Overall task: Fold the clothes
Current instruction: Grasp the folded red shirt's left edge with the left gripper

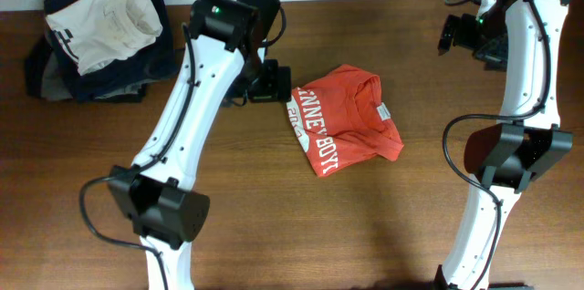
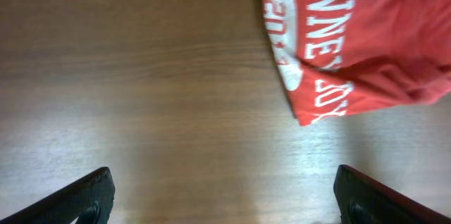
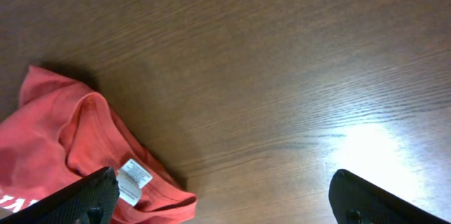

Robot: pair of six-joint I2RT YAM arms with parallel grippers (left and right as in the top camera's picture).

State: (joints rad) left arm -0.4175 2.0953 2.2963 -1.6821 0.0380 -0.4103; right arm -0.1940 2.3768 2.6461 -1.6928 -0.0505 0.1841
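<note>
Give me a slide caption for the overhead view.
Loosely folded red-orange t-shirt at the centre of the table, left gripper beside it, right gripper farther off, garment pile far left.

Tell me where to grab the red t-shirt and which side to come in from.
Grip the red t-shirt at its lettered edge, the one facing the left gripper. Come in low from that side: the cloth lies folded flat on the table, that edge looks like a stacked fold that can be pinched, and the gripper's open jaws point down at the bare table beside it.
</note>
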